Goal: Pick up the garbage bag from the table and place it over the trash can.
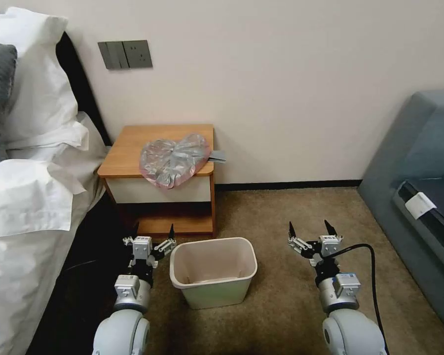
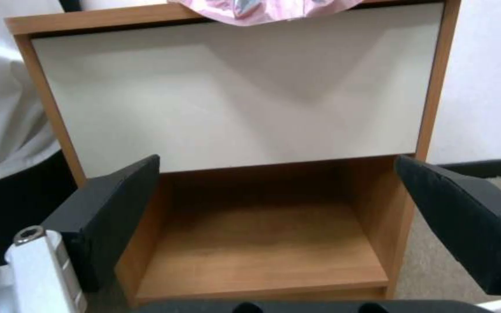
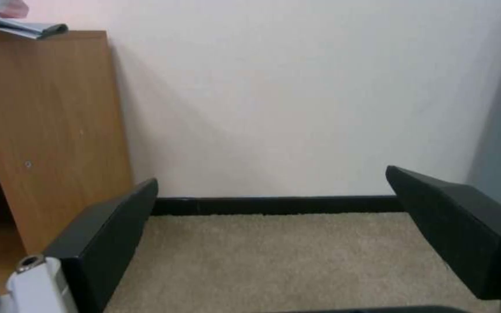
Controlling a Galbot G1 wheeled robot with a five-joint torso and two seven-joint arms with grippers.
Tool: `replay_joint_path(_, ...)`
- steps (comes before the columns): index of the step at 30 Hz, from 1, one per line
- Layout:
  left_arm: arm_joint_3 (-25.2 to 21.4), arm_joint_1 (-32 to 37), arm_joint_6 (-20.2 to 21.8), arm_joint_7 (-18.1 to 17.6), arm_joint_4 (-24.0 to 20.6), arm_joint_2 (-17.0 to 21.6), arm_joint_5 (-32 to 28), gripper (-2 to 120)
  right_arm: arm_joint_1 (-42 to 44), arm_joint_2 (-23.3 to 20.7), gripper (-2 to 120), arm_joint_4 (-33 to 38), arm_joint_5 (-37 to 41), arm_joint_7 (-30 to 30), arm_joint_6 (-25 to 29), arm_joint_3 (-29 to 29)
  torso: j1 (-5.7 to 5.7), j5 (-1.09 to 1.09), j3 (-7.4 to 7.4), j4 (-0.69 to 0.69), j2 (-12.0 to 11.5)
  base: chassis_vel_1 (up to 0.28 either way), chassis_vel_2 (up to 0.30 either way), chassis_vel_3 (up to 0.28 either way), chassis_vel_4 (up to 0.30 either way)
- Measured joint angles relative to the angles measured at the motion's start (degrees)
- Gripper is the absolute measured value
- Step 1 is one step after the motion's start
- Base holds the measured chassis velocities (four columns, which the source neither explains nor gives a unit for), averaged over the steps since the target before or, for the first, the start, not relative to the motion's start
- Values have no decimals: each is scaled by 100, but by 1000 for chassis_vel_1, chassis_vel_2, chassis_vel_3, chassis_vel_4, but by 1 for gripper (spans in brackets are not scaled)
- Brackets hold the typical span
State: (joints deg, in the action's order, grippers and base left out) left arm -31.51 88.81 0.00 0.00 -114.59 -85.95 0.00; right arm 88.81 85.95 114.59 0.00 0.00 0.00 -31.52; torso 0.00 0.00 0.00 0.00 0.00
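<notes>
Two grippers sit nearest the camera, low over the carpet (image 1: 281,305). The left gripper (image 1: 153,231) hangs just beside the left wall of the bin (image 1: 214,291), its two fingers spread wide with nothing between them; in its wrist view the black pads (image 2: 111,208) frame the table's lower shelf (image 2: 262,252) and white drawer front (image 2: 233,95). The right gripper (image 1: 311,228) is off to the bin's right, apart from it, equally wide open and empty (its pads (image 3: 105,243) frame only carpet and a black skirting strip (image 3: 274,205)).

One bin stands between the two arms, upright, in front of the table (image 1: 128,153).

Farther back, one bag (image 1: 175,159) lies crumpled on the tabletop toward its front right, its pink edge drooping slightly over the front lip. A flat grey item (image 1: 217,156) pokes out from under its right side.

Beyond: one bed (image 1: 29,197) at left, a grey sofa (image 1: 419,162) at right, and a wall plate (image 1: 125,54).
</notes>
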Motion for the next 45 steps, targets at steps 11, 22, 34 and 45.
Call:
replay_joint_path(11,0,0,0,0,0,0,0,100,0,0,100,0,0,0,0,0,0,0,0,0,0,0,0,0,0)
replay_joint_path(22,-157,200,156,-13,-571,-98,-136,100,229,51,100,389,17,9,-30,-36,1,-1,0,-1,1,0,0,0,0)
replay_joint_path(34,-676,857,783,-120,-2312,-439,-679,100,1228,295,100,2175,169,121,-205,-219,1,-2,-1,0,1,0,0,0,0)
replay_joint_path(45,-818,1034,973,-161,-2767,-466,-878,100,1119,-108,100,1932,558,275,-735,186,1,1,0,1,1,0,0,0,0)
